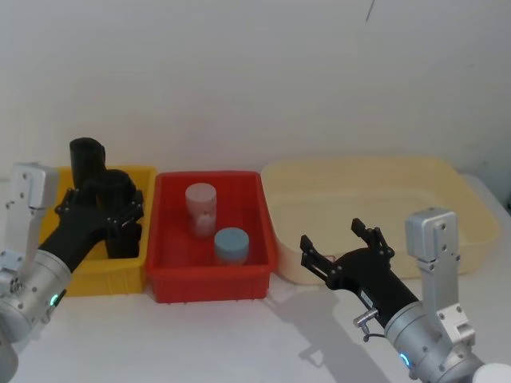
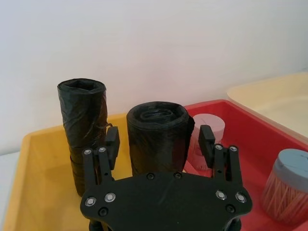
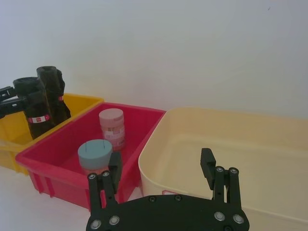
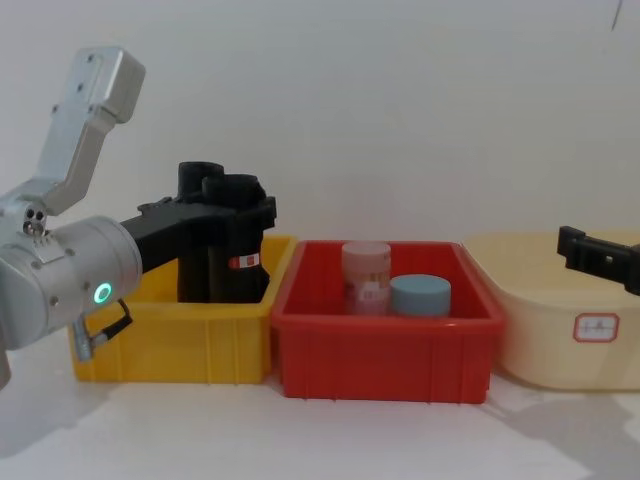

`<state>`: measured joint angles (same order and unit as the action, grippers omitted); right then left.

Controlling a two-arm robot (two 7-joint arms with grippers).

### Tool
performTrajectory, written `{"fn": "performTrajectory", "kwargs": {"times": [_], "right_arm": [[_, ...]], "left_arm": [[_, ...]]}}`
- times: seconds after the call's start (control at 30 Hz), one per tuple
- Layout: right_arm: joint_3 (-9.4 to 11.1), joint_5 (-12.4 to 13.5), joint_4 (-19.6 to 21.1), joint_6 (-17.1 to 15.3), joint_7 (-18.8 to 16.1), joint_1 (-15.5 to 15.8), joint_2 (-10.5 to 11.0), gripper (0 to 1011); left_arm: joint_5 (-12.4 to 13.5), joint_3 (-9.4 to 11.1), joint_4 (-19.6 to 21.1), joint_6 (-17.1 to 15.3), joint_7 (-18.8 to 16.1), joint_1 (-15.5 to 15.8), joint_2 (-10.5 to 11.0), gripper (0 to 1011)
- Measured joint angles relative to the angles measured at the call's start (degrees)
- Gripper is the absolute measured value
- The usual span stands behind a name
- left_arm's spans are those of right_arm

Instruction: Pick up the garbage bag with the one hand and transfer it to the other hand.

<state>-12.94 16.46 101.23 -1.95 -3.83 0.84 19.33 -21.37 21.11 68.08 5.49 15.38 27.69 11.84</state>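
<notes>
The garbage bag [image 2: 156,137] is a black roll with a red-and-white label band [image 4: 245,262], standing upright in the yellow bin [image 1: 84,275]. My left gripper [image 2: 159,142], on the arm with the green ring light [image 4: 102,293], is open and straddles the roll's upper part. A finger stands on each side, with a narrow gap to the plastic. A second black roll [image 2: 82,125] stands just behind it. My right gripper [image 1: 339,243] hovers open and holding nothing in front of the cream tub [image 1: 447,183].
Between the yellow bin and the cream tub sits a red bin [image 1: 172,279]. It holds a clear pink-tinted jar [image 1: 201,209] and a grey-lidded jar [image 1: 231,245]. A white wall rises behind the bins. Bare white tabletop [image 1: 223,343] lies in front.
</notes>
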Motion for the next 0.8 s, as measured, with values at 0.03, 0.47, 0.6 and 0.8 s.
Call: {"fn": "performTrajectory", "kwargs": {"times": [0.03, 0.47, 0.6, 0.8], "right_arm": [[0.0, 0.0, 0.0, 0.0, 0.0, 0.0, 0.0, 1001], [0.0, 0.0, 0.0, 0.0, 0.0, 0.0, 0.0, 1001], [0.0, 0.0, 0.0, 0.0, 0.0, 0.0, 0.0, 1001], [0.0, 0.0, 0.0, 0.0, 0.0, 0.0, 0.0, 1001]], "left_arm": [[0.0, 0.0, 0.0, 0.0, 0.0, 0.0, 0.0, 962], [-1.6, -1.1, -2.8, 0.8, 2.8, 1.7, -1.2, 645], [-1.7, -1.3, -2.9, 0.8, 3.3, 1.9, -1.3, 575], [-1.7, -1.4, -2.5, 0.4, 4.1, 2.4, -1.5, 523]]}}
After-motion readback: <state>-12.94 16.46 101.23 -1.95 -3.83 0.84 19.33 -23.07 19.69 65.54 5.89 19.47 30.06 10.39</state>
